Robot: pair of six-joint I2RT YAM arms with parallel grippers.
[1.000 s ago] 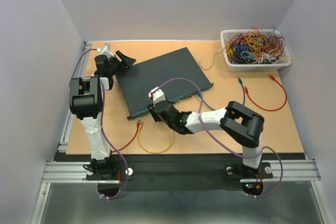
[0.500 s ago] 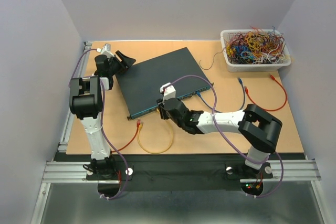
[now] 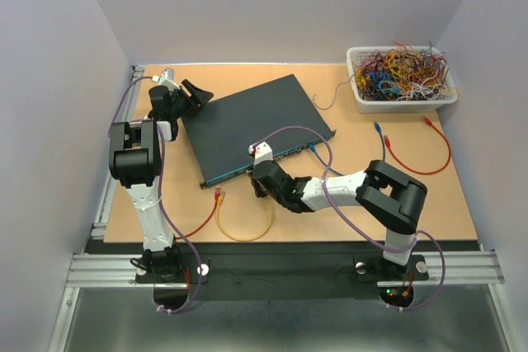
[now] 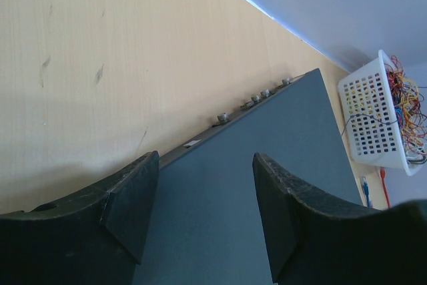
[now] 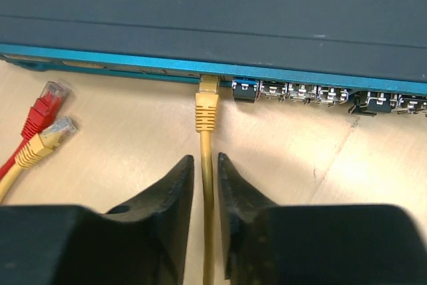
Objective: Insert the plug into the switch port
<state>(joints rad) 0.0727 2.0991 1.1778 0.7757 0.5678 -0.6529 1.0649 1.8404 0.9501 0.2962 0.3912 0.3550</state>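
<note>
1. The plug [image 5: 207,108], a yellow one, sits nose-in at the switch port [image 5: 209,83] on the narrow front face of the teal switch [image 5: 213,11]. It looks seated or very nearly so, though I cannot tell whether its latch has caught.
2. The right gripper [image 5: 205,160] lies low over the table [image 5: 107,151], straddling the yellow cable [image 5: 208,191] just behind the plug and in line with the port. That pose suits a straight push along the port's axis. Its jaws stand narrow, one on each side of the cable with only slivers of gap (whether they actually pinch it, I cannot tell).
3. The left gripper [image 4: 205,158] hangs by the far left corner of the switch, jaws wide apart and holding nothing. It is probably placed there to brace the box if the push makes it slide.
4. A loose red plug [image 5: 43,101] and a spare yellow plug [image 5: 59,130] lie together on the table to the left, well apart from the port (no obstacle, I judge).
</note>
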